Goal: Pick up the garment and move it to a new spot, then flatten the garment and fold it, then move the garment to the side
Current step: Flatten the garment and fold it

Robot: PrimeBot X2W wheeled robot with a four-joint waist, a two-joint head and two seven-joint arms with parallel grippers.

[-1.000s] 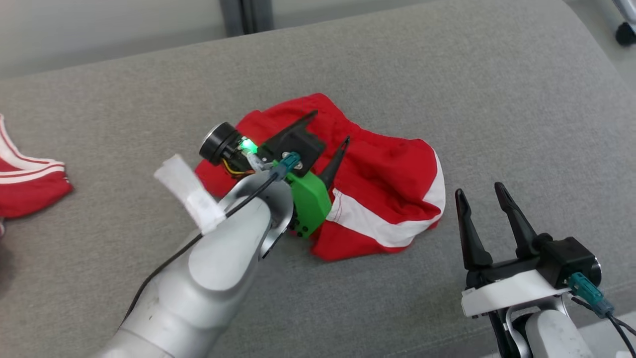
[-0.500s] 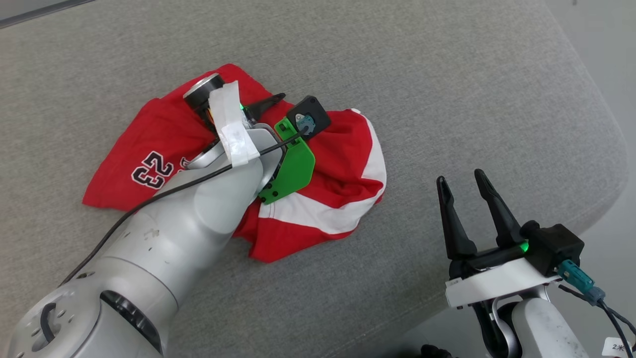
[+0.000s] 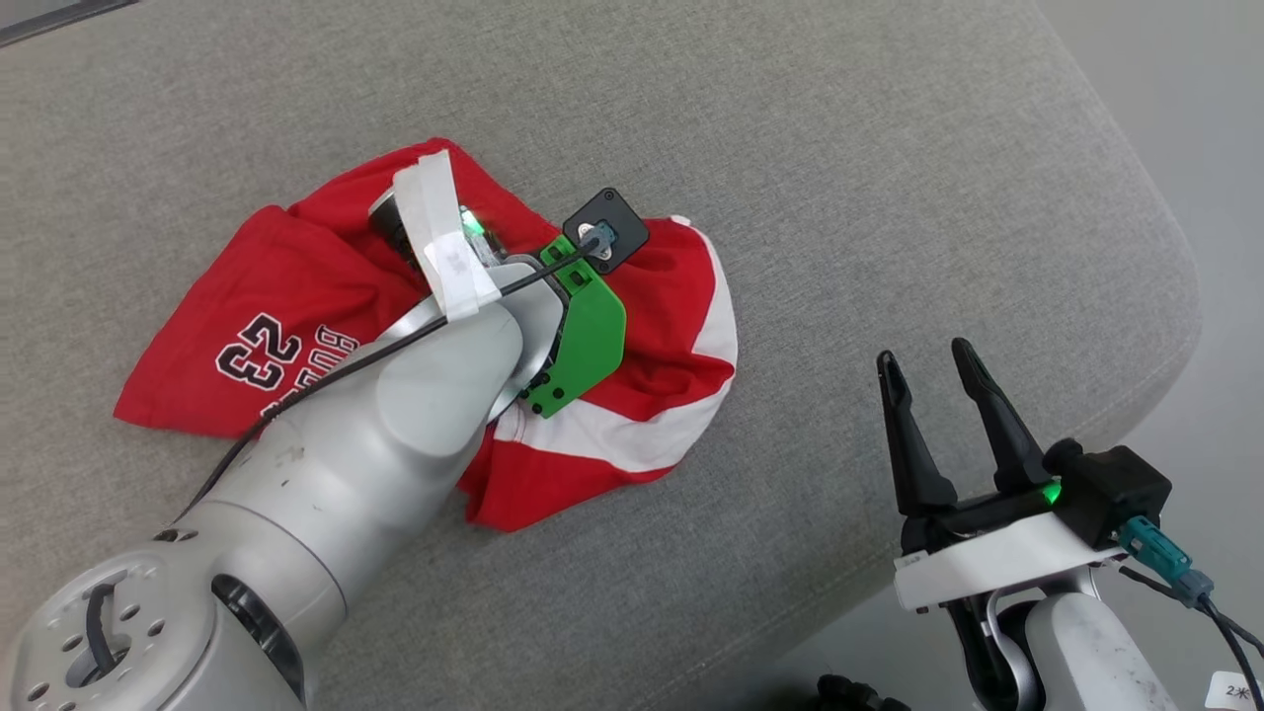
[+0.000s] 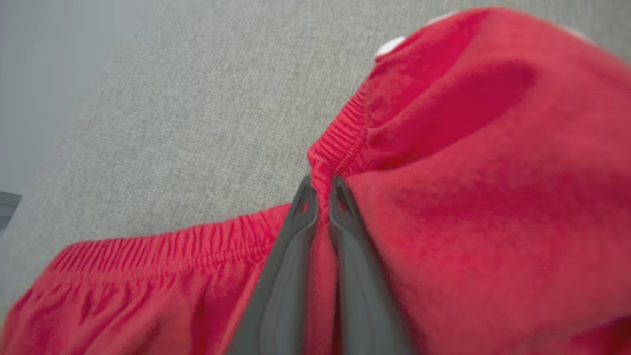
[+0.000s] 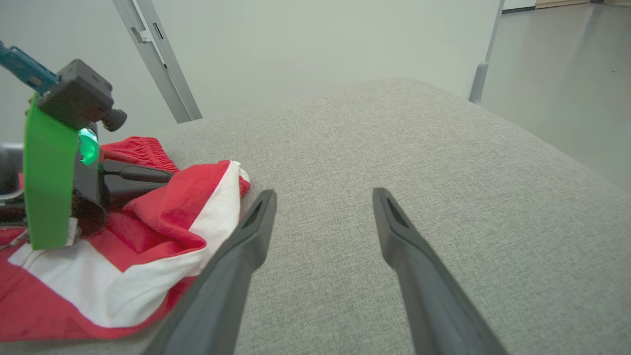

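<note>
Left gripper (image 4: 321, 186) now tight on garment (image 4: 468, 207)

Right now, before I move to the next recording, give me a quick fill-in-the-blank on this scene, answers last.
The left gripper is shut on the waistband of the ____ shorts.
The right gripper, beside the shorts, has its jaws ____.
The number printed on the shorts is ____.
The wide stripe on the shorts is ____.
Missing words: red; open; 23; white.

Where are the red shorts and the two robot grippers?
red shorts (image 3: 612, 439), head view, white side stripe
left gripper (image 4: 321, 185), left wrist view, between tips pinching waistband
right gripper (image 3: 925, 354), head view, between open tips
</note>
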